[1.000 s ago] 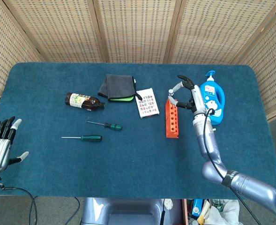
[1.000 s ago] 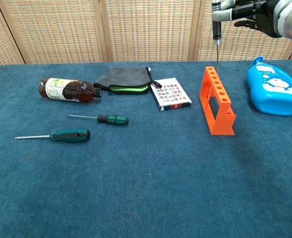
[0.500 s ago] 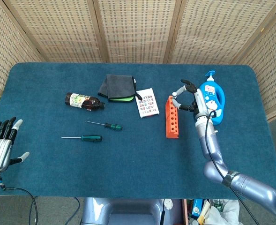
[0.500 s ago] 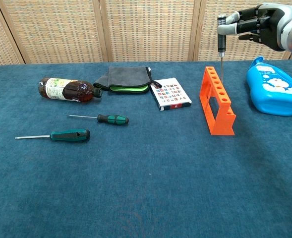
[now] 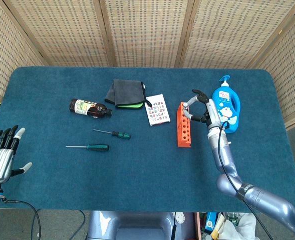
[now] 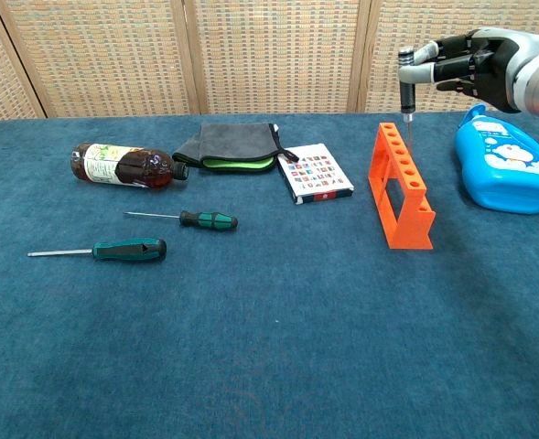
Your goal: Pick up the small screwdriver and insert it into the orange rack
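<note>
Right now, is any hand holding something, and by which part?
The right hand pinches the small screwdriver by its handle, upright above the rack. The left hand holds nothing.

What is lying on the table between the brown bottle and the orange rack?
In the chest view, between the brown bottle and the orange rack lie a folded dark cloth with a green edge and a small printed card box.

The right arm [image 5: 226,160] was a glossy blue-grey tube with a black joint band and a thin black cable. The right hand [image 6: 471,60] was black and silver. The left hand [image 5: 1,155] was silver-ribbed, with dark fingers and pale tips.
</note>
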